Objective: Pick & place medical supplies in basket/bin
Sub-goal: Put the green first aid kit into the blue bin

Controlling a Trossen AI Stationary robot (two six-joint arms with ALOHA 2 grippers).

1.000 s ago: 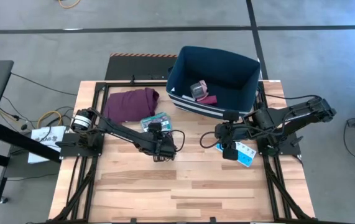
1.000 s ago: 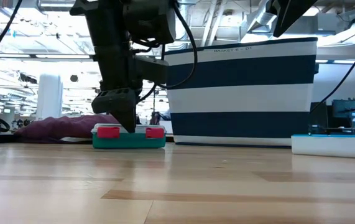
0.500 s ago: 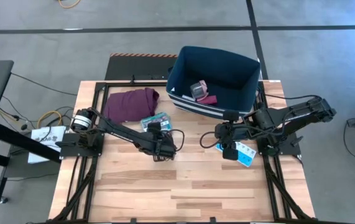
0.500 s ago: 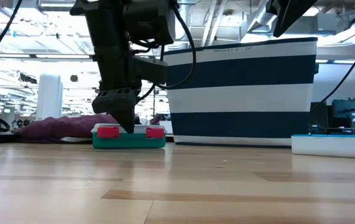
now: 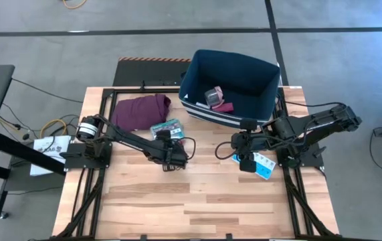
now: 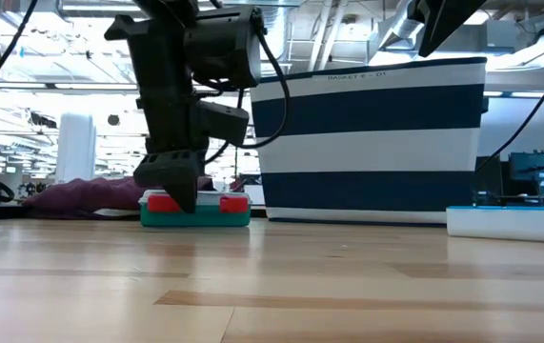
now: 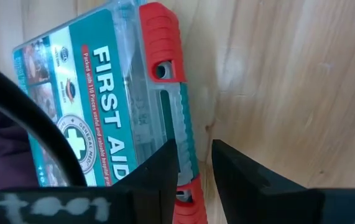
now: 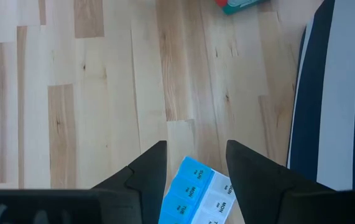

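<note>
The left gripper (image 5: 168, 161) is low over the tabletop (image 5: 197, 201), right at the near edge of the teal first aid box (image 5: 166, 128), which lies flat on the wood just beside the maroon cloth (image 5: 139, 111). In the left wrist view its jaws stand narrowly parted, with the box's long edge and red latches (image 7: 162, 43) just ahead of the tips; they do not pinch the box, and in the low view the gripper (image 6: 178, 186) hangs in front of it with the tips close to the wood, though whether they touch the box is hard to tell from there. The right gripper (image 5: 246, 163) hovers over the right side of the tabletop, directly above the blue and white pill organizer (image 5: 264, 165), which lies flat on the wood near the front of the bin. In the right wrist view its jaws are partly open and empty, with the organizer (image 8: 197, 193) showing between them. The navy bin (image 5: 269, 87) with white stripes stands at the far edge of the tabletop, and inside it lie a pink roll (image 5: 213, 96) and a maroon roll (image 5: 224, 106)
</note>
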